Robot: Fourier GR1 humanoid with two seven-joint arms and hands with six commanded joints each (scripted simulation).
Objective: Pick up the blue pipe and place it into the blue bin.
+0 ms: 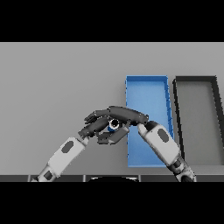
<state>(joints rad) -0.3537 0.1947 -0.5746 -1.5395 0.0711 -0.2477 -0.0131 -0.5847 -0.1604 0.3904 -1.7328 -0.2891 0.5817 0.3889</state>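
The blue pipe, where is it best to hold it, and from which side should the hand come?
Probably around its body. The blue pipe shows only its open round end between both hands, just left of the blue bin. The right hand curls over it from the right and above; the left hand lies against its left side.

The robot has two arms, and both are built in the same way. Each forearm is a rounded white shell with a smooth surface, and on its upper side there is a dark grey oval inset. Near the lower end of each arm the white shell gives way to darker grey segments with black rings, like joints. At the wrist the white part ends in a short dark collar. The left hand (92, 127) and the right hand (127, 114) are dark grey to black, with slim, segmented fingers.
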